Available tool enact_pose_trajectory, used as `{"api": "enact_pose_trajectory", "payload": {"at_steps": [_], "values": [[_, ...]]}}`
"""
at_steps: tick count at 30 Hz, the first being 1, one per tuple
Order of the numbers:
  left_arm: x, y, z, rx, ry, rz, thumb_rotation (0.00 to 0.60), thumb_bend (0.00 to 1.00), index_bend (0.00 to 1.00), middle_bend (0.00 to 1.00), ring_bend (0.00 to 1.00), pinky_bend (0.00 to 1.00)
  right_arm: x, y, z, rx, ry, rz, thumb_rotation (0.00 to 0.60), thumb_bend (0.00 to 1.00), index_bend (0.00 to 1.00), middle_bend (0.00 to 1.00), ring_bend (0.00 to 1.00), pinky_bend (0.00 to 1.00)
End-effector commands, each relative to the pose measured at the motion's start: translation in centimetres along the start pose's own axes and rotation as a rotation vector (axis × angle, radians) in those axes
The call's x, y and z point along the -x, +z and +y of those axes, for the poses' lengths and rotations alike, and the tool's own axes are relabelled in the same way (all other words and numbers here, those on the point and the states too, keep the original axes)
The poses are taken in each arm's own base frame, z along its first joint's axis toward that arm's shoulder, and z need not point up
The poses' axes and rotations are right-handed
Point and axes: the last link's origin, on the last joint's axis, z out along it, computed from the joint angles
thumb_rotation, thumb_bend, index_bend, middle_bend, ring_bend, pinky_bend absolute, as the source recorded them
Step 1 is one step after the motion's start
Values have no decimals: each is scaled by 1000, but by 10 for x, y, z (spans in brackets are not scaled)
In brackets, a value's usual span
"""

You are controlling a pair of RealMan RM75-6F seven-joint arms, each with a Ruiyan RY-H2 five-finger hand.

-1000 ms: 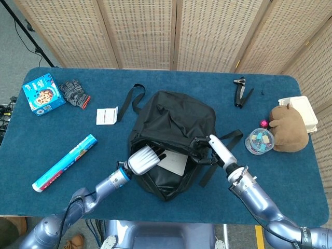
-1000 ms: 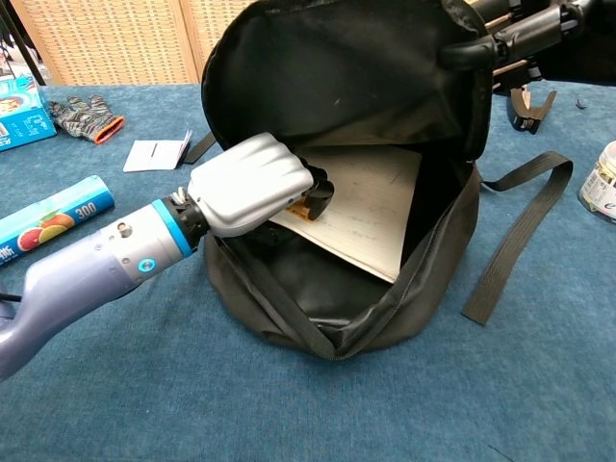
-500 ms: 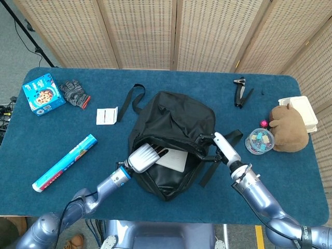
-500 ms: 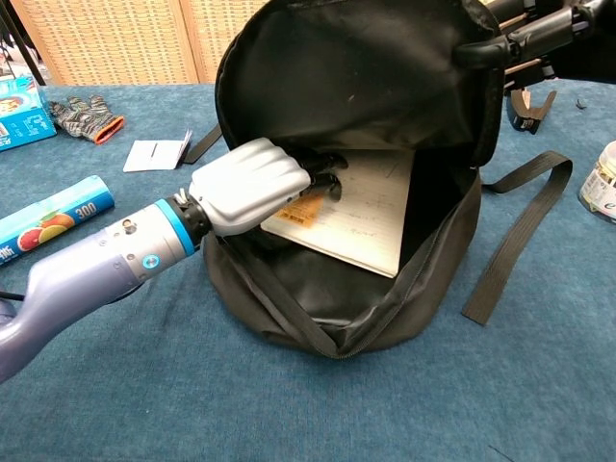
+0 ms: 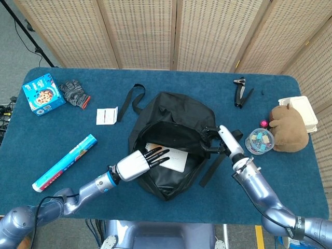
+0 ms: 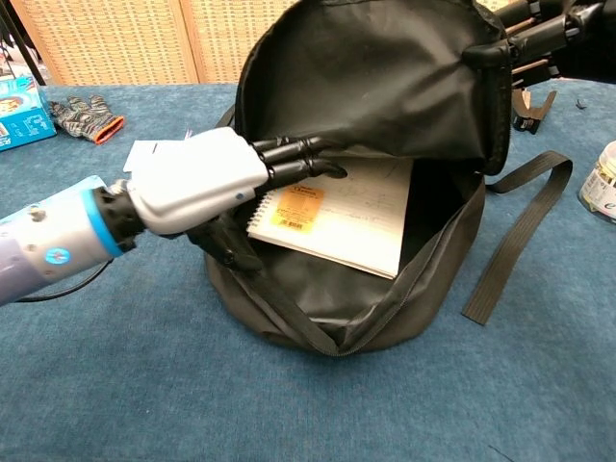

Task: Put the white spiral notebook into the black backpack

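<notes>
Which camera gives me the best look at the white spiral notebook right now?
The chest view: the white spiral notebook lies inside the open black backpack, its spiral edge and orange label plain to see. The head view shows only a small white patch in the bag's mouth, partly behind the left hand's fingers.

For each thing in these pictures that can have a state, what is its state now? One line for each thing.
black backpack: open, flap held up.
white spiral notebook: lying inside the backpack, not held.
left hand: open, fingers straight, at the backpack mouth.
right hand: holds the flap's edge.
round container: lid on.
white box: closed.
</notes>
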Motion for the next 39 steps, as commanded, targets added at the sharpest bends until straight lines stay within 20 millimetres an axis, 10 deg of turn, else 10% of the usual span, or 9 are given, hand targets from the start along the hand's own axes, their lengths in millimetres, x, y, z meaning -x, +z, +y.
{"api": "enact_pose_trajectory", "payload": {"at_steps": [1,12,19,21,26,34,39], "values": [[-34,-26,1,64,-103,123,600,0,194,83,173,541,-2,7,7,23,3,18,600,503,611,561,396,377],[-105,-43,-41,-114,-20,254,600,0,231,110,171,536,14,0,22,41,-14,-50,600,503,611,561,395,376],[-115,-49,-72,-310,5,162,600,0,162,34,91,453,40,-20,23,11,-31,-152,600,503,608,558,391,374],[-114,-53,-78,-332,5,153,600,0,161,34,92,451,52,-27,23,-7,-40,-206,600,481,538,511,347,334],[-108,-64,-84,-365,15,133,600,0,161,34,92,450,75,-41,30,-12,-58,-382,600,1,4,28,5,5],[-106,-79,-90,-417,0,134,600,0,161,34,91,438,80,-49,38,-77,-118,-443,600,0,0,0,0,0],[-106,-105,-90,-521,-36,116,600,0,161,34,91,403,49,-55,47,-158,-336,-356,600,0,0,0,0,0]]}}
